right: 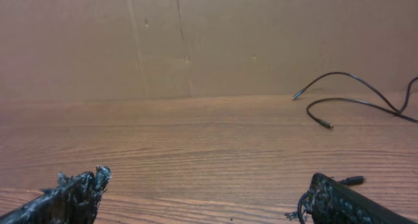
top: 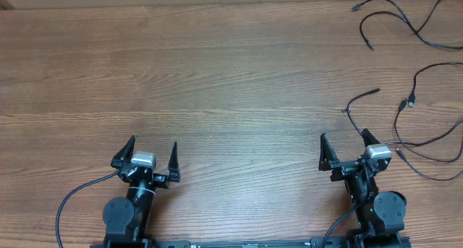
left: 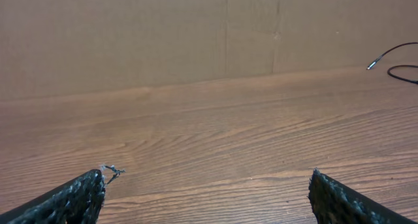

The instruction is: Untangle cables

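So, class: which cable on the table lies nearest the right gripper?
The hooked cable: its plug end curls back and its run passes right beside the right gripper. Every other cable lies farther off, like the far-corner cables.

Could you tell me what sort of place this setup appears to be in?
Most likely a robotics lab bench: a wood-grain table, a plain cardboard wall behind it, and loose black cables laid out for handling.
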Controlling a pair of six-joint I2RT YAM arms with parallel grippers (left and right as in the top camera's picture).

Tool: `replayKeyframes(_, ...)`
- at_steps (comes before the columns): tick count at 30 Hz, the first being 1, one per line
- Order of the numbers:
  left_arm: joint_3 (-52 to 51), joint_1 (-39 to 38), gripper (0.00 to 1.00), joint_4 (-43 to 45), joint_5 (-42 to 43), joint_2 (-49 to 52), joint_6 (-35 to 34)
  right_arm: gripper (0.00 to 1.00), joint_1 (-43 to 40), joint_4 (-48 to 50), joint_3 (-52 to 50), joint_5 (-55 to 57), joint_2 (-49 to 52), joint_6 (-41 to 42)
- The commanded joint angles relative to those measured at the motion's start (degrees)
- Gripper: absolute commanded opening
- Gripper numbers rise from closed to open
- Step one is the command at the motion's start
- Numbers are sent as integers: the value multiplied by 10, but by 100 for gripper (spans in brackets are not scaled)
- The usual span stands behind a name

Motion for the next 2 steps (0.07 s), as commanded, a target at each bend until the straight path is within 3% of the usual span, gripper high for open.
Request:
replayKeyframes(1, -2, 4, 100, -2, -6, -5, 0, 100, -4, 4, -6, -1, -5, -2)
replayKeyframes(2, -2, 4, 100, -2, -6, -5, 0, 100, -4, 4, -6, -1, -5, -2)
